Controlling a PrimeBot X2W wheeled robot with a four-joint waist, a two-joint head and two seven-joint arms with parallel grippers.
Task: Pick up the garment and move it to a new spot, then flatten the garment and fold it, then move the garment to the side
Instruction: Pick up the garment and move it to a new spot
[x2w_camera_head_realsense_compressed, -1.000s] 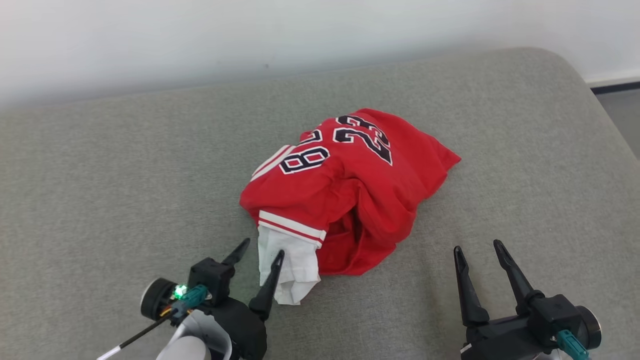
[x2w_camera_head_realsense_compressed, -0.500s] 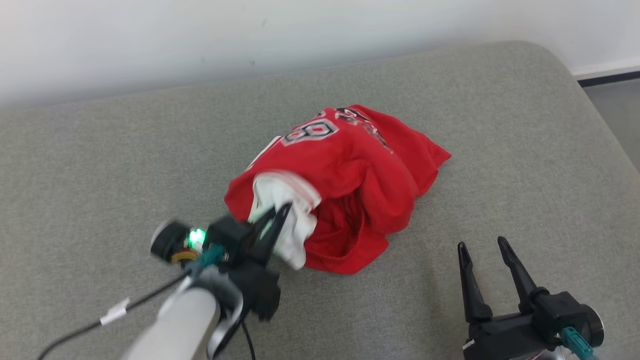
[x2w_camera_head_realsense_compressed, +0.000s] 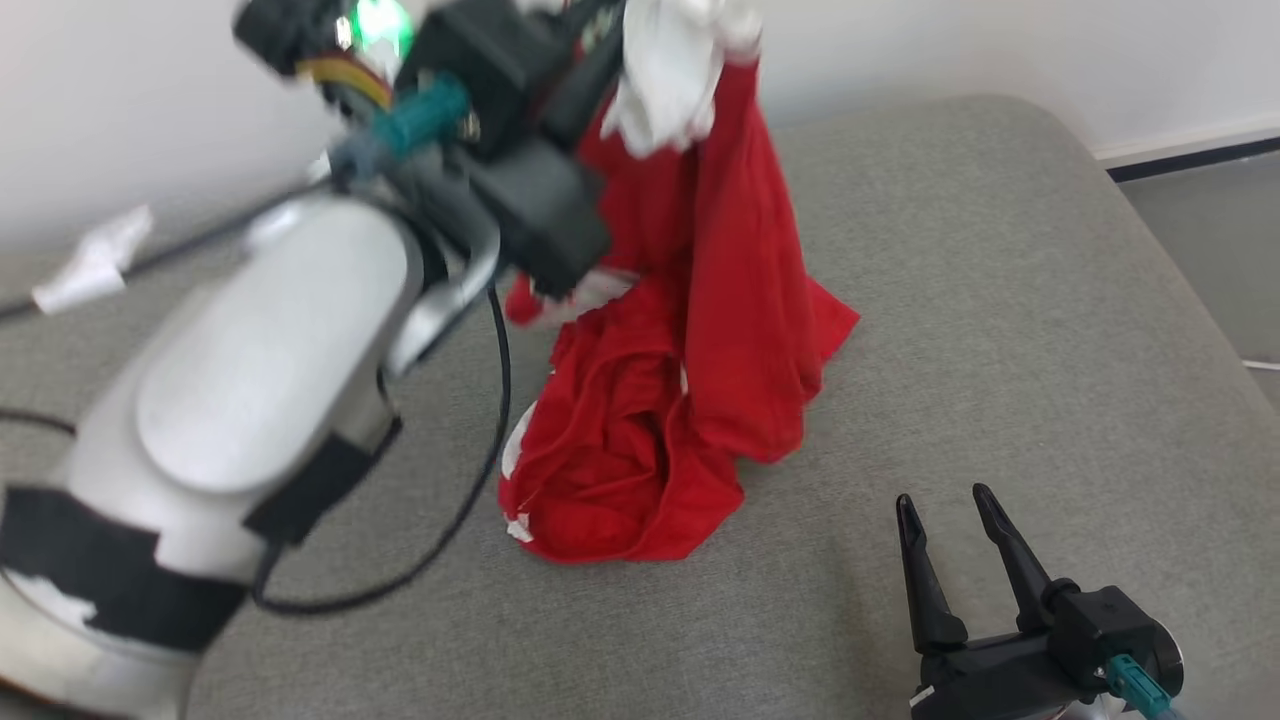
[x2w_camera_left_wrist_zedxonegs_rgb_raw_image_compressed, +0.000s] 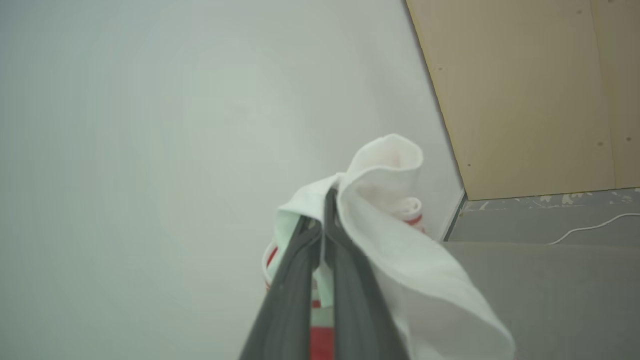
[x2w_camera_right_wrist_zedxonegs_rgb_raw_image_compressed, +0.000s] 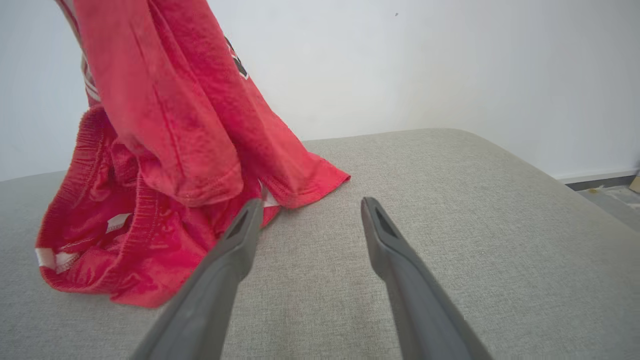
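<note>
Grey cushion (x2w_camera_head_realsense_compressed: 1000, 300), left arm (x2w_camera_head_realsense_compressed: 260, 360) raised high, jaws pinching hanging red garment (x2w_camera_head_realsense_compressed: 740, 330)

head view looking down, wrist views close, all sharing garment (x2w_camera_head_realsense_compressed: 720, 350)

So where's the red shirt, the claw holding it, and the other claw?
red shirt (x2w_camera_head_realsense_compressed: 740, 330), head view, on its hanging red cloth.
left gripper (x2w_camera_left_wrist_zedxonegs_rgb_raw_image_compressed: 325, 225), left wrist view, where its shut fingers pinch the shirt's white part.
right gripper (x2w_camera_head_realsense_compressed: 943, 497), head view, the gap between its open fingertips.
</note>
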